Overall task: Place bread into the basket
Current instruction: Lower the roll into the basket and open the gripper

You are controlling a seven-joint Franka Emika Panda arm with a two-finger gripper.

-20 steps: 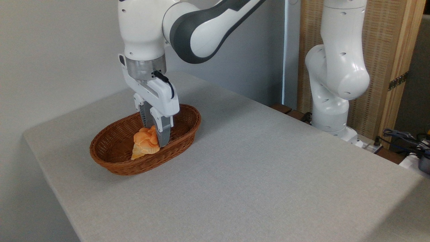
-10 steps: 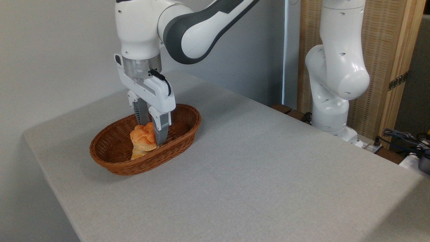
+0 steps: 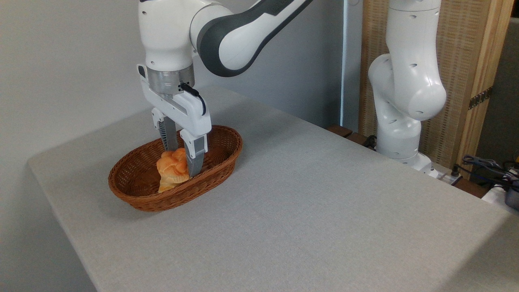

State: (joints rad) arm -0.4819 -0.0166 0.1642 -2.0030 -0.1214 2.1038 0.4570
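The bread [image 3: 172,170], a small orange-golden knotted bun, rests inside the oval brown wicker basket [image 3: 170,199] at the left of the grey table, leaning near the basket's front wall. My gripper [image 3: 181,161] points straight down over the basket and is open. One finger is behind the bun's top and the other is at its right side. The bun's top still lies between the fingers, and its lower end is on the basket floor.
The arm's white base [image 3: 401,105] stands beyond the table's far right edge, in front of a wood-framed screen [image 3: 466,61]. Cables and a power strip [image 3: 482,168] lie at the right. The table's left edge [image 3: 52,202] runs close to the basket.
The fingers have spread apart and let go of the bread. The gripper has shifted slightly left, and the bun has settled in the basket.
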